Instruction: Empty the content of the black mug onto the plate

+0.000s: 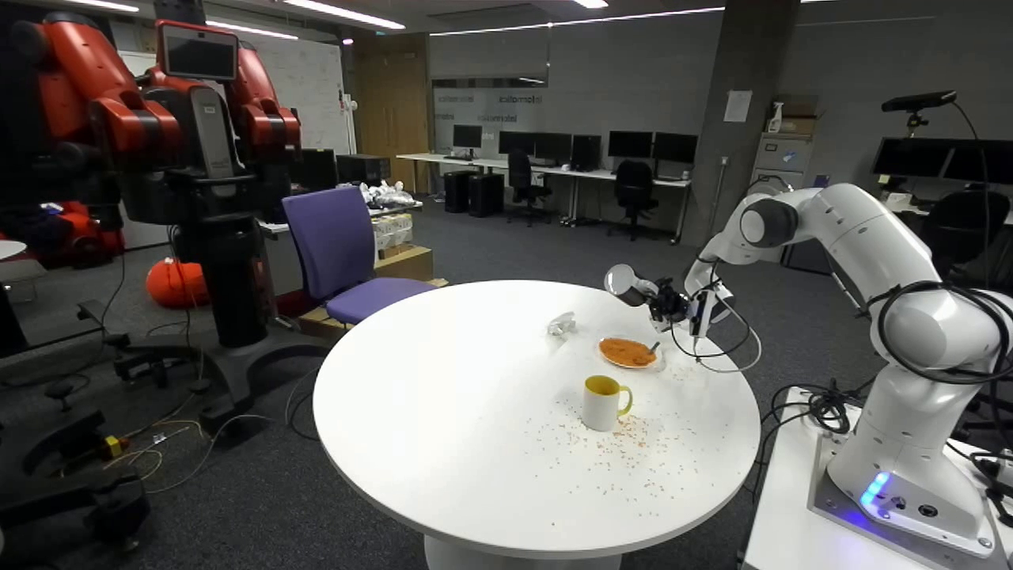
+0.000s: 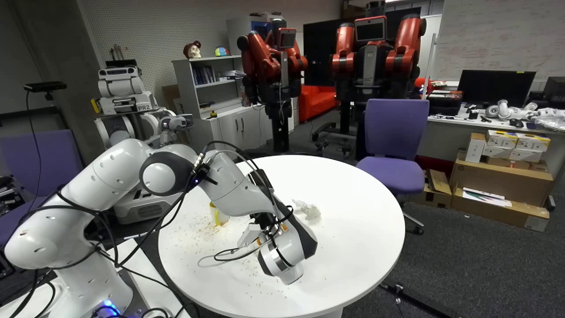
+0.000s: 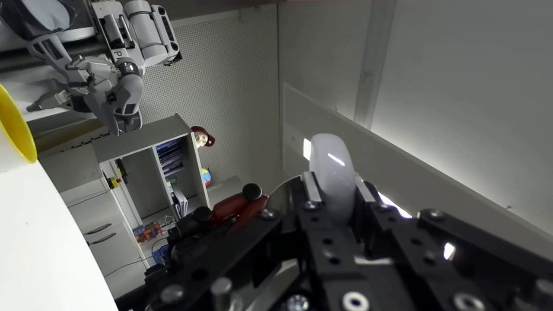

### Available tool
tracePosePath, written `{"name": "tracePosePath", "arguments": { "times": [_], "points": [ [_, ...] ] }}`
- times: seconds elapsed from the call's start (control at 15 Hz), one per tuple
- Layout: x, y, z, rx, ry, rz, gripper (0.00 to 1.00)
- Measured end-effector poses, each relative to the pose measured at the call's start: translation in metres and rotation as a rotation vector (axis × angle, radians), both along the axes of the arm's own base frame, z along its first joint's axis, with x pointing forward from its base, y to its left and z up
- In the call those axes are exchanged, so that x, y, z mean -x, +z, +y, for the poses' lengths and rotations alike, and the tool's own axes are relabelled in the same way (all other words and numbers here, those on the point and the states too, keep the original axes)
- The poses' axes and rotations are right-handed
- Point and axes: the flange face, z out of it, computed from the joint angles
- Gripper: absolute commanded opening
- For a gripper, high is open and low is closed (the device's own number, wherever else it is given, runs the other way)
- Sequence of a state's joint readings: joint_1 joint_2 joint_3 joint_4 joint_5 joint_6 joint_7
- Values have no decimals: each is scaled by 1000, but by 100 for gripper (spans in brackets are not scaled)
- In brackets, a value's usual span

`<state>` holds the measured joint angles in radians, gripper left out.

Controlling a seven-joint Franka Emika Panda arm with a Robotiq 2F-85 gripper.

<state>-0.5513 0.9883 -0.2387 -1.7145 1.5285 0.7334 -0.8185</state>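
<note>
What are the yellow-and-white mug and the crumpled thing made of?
The yellow-and-white mug looks like glazed ceramic: smooth, even surfaces, though plastic is possible. The crumpled thing may be thin plastic or tissue; pale creases suit either.

The gripper (image 1: 657, 298) held the mug (image 1: 629, 286) tilted, clear of the table (image 1: 435, 396) and apart from the plate (image 1: 625, 366) — orange inside, pale at the rim. Nearer the camera stood the cup (image 1: 599, 408), upright and yellow within, with orange grains (image 1: 631, 432) scattered around its foot — and a pale crumpled wad (image 1: 562, 324) lay near the plate.
</note>
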Motion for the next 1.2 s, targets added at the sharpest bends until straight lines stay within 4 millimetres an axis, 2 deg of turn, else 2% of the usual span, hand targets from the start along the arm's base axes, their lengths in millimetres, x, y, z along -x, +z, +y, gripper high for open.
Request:
{"name": "tracePosePath", "arguments": {
  "times": [0.8, 1.2],
  "points": [
    [-1, 4, -1, -17, 2, -20, 5],
    [-6, 26, -7, 49, -1, -30, 5]
  ]
}}
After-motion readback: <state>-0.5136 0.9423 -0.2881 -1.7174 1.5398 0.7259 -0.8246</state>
